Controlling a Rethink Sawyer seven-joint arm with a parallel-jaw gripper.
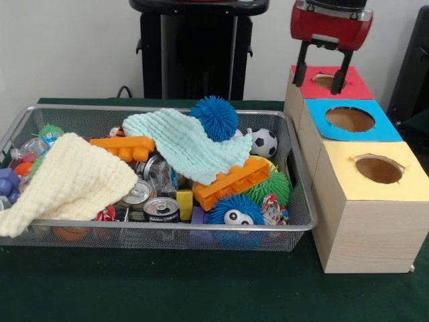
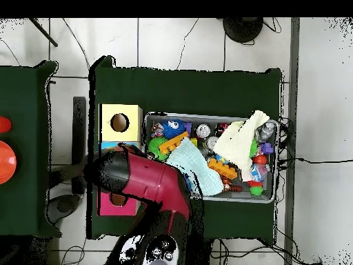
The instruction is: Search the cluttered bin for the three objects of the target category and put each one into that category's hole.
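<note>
Gripper (image 1: 326, 79): fingers apart, empty, poised above red-topped box (image 1: 355, 86) hole. Step, apparently: between drops; next calls for a reach into bin (image 1: 167, 228)

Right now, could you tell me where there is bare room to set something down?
The green table is bare in front of the bin and the yellow-topped box. The bin itself is crowded throughout, and the gripper hangs above the red-topped box.

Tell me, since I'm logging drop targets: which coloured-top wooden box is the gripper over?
The red-topped wooden box, farthest in the front view; the open gripper hangs at its hole, away from the blue-topped box and yellow-topped box.
</note>
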